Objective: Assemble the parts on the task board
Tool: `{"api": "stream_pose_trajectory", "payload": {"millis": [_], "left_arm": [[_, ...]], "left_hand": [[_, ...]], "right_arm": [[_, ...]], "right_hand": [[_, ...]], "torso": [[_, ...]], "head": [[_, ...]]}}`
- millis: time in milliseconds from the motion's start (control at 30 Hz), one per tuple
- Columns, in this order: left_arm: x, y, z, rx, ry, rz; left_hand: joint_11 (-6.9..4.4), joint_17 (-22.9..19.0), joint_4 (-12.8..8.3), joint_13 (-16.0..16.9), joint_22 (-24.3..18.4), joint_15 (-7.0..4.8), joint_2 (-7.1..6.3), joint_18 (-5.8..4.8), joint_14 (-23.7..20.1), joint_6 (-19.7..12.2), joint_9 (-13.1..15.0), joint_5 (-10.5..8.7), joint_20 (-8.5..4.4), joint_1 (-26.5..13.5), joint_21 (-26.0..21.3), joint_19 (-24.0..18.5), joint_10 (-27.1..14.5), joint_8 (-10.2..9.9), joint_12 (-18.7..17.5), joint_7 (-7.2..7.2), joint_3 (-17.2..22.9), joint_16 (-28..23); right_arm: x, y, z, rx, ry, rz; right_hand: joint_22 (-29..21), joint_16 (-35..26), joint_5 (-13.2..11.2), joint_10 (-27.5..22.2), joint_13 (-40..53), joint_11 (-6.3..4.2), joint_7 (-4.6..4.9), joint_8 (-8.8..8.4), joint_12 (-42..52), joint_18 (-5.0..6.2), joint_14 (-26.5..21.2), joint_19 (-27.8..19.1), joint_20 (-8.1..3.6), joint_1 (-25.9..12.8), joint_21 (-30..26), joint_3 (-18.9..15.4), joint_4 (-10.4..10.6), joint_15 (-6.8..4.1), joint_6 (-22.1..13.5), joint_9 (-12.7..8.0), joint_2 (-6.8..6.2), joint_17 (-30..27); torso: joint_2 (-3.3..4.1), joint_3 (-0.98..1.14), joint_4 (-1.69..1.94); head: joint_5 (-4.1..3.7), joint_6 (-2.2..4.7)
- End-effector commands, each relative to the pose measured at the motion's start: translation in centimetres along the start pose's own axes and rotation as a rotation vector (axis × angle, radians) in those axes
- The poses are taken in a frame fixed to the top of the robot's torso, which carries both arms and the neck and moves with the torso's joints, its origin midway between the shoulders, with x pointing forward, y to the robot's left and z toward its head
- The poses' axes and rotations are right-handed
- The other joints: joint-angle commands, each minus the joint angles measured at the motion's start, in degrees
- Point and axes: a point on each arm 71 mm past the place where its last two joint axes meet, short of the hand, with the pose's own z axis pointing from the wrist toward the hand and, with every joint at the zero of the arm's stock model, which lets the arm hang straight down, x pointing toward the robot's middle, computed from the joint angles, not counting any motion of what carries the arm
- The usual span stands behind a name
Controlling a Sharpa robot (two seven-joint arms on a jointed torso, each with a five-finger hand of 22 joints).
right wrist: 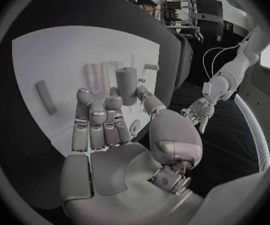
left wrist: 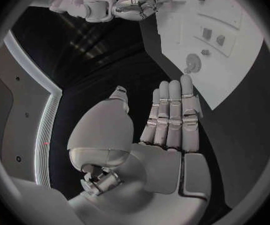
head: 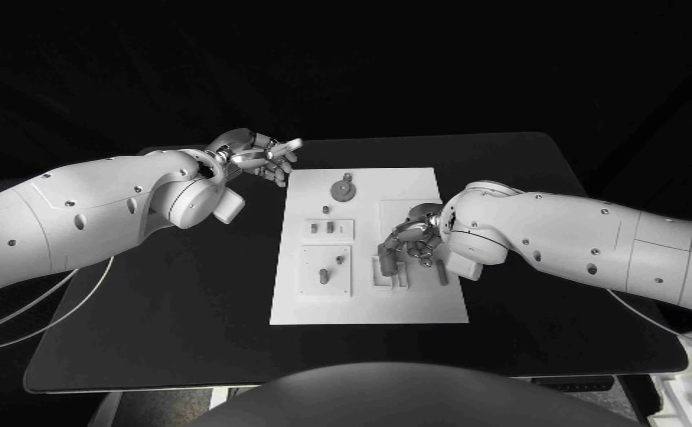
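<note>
The black table [head: 173,317] is the largest thing, and the white task board [head: 433,302] lies flat in the middle of it, with its long side running away from the robot.

The left arm [head: 87,217] comes over the table's left part. The left hand [head: 257,159] is above the black surface, just beside the far left corner of the board and not touching it. Its fingers [left wrist: 172,115] are stretched out straight and lie side by side, with the thumb apart; it holds nothing.

The right arm [head: 577,237] reaches in from the other side. The right hand [head: 411,239] is over the right half of the board, low and close to the parts there. In the right wrist view its fingers [right wrist: 97,120] are bent forward a little, and a grey cylinder part [right wrist: 126,85] stands just behind the fingertips, between them and the thumb. I cannot tell if the hand really grips this cylinder or only touches it.

On the board, a round disc part [head: 343,188] lies near the far edge. Small pegs [head: 326,269] stand in the raised square plates on the left half. A short bar part [right wrist: 44,97] lies alone on the white surface, apart from the right hand.
</note>
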Motion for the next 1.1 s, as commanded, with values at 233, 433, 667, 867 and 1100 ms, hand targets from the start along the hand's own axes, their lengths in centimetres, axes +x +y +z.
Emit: {"api": "stream_pose_trajectory", "payload": {"millis": [233,433,667,867,1100], "left_arm": [[0.15,-0.24,0.04,0.010,0.006,0.002],[0.20,-0.25,0.05,0.010,0.008,0.002],[0.17,-0.24,0.04,0.010,0.008,0.002],[0.17,-0.23,0.05,0.008,0.007,0.004],[0.17,-0.22,0.05,0.007,0.007,0.004]], "left_hand": [[-0.31,-0.09,0.03,-0.08,-0.06,-0.20,-0.25,1.17,-0.10,-0.36,-0.09,0.12,-0.14,-0.29,-0.39,0.41,0.09,0.29,-0.20,0.02,0.43,0.37],[-0.31,-0.09,0.03,-0.08,-0.05,-0.20,-0.26,1.16,-0.11,-0.37,-0.09,0.12,-0.14,-0.30,-0.40,0.41,0.09,0.29,-0.20,0.02,0.44,0.38],[-0.30,-0.10,0.03,-0.09,-0.05,-0.19,-0.28,1.16,-0.11,-0.37,-0.10,0.12,-0.14,-0.31,-0.41,0.41,0.09,0.30,-0.21,0.03,0.46,0.38],[-0.30,-0.10,0.03,-0.09,-0.05,-0.19,-0.27,1.16,-0.11,-0.37,-0.11,0.12,-0.14,-0.32,-0.42,0.42,0.09,0.30,-0.21,0.03,0.48,0.38],[-0.30,-0.10,0.04,-0.09,-0.05,-0.19,-0.28,1.16,-0.11,-0.37,-0.12,0.12,-0.14,-0.34,-0.42,0.43,0.09,0.31,-0.21,0.03,0.50,0.39]], "right_arm": [[0.21,0.29,0.35,0.006,0.018,-0.040],[0.38,0.19,0.56,0.011,0.024,-0.049],[0.76,0.06,0.69,0.020,0.046,-0.063],[0.97,0.03,0.81,0.020,0.046,-0.064],[0.70,-0.09,0.87,0.022,0.016,-0.067]], "right_hand": [[0.42,-0.06,-0.47,0.09,-0.05,0.23,0.06,-0.23,-0.19,0.82,-0.31,0.31,-0.03,-1.34,-0.13,0.12,0.63,-0.46,0.16,-0.12,-0.29,-0.07],[0.40,-0.07,-0.63,0.03,-0.05,0.25,0.09,-0.28,-0.21,0.82,-0.36,0.29,-0.03,-1.57,-0.17,0.19,0.74,-0.48,0.12,-0.15,-0.45,-0.07],[0.37,-0.09,-0.88,-0.12,-0.02,0.32,0.16,-0.43,-0.25,0.82,-0.49,0.23,-0.01,-2.01,-0.25,0.32,0.97,-0.51,-0.05,-0.22,-0.81,-0.06],[0.37,-0.10,-1.04,-0.26,0.01,0.39,0.23,-0.57,-0.27,0.82,-0.61,0.19,0.00,-2.35,-0.29,0.46,1.20,-0.53,-0.22,-0.28,-1.15,-0.05],[0.33,-0.08,-2.60,-0.64,0.17,0.59,0.43,-0.97,-0.20,0.82,-0.91,0.11,-0.04,-4.03,-0.44,0.87,2.93,-0.51,-0.77,-0.46,-3.35,-0.01]], "torso": [[-0.01,0.03,-0.06],[0.01,0.06,-0.01],[-0.02,0.06,-0.09],[0.00,0.09,-0.06],[-0.01,0.10,-0.09]], "head": [[0.14,-0.10],[0.20,-0.30],[0.14,-0.37],[0.06,-0.37],[0.18,-0.37]]}}
